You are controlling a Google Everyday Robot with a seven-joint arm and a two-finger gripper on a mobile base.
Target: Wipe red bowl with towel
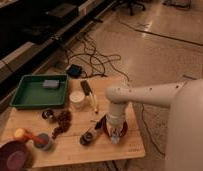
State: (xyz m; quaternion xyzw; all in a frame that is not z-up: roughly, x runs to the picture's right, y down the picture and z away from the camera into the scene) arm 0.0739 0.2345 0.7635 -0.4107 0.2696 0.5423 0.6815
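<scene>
My pincer (pixel 115 134) hangs low over the red bowl (pixel 124 129); I cannot tell its grip. I'd press lightly and circle the inside.

- The table (pixel 70 150) bears every item listed below.
- The tray (pixel 25 97) sits at the rear left of the table; a block (pixel 51 83) lies in its rear right part.
- The cup (pixel 76 100) stands just right of the tray.
- The large bowl (pixel 10 155) sits at the front left corner.
- The small bowl (pixel 123 129) sits at the front right, well apart from the large bowl.
- The gripper (pixel 115 134) points down over the small bowl's front rim.
</scene>
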